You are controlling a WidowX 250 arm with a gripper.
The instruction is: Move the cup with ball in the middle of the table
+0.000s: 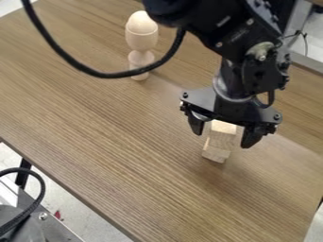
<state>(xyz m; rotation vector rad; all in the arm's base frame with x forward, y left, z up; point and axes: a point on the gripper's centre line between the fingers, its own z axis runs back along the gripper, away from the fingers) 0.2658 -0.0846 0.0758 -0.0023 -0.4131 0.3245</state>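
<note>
Near the back of the table stands a pale wooden cup (pixel 141 39) on a stem, upright, with a rounded wooden ball (pixel 141 21) in its top. The black gripper (pixel 221 139) hangs over the right part of the table, well away from the cup, to its right and nearer the camera. Its two fingers are apart, one on each side of a light wooden block piece. Gaps show between the fingers and the wood, so the gripper is open.
The wooden block piece (pixel 222 136) stands on the brown table (pixel 114 142) under the gripper, its top partly beneath the gripper body. A black cable (pixel 95 72) loops across the view in front of the cup's lower part. Grey equipment (pixel 38 222) lies beyond the table's lower left edge.
</note>
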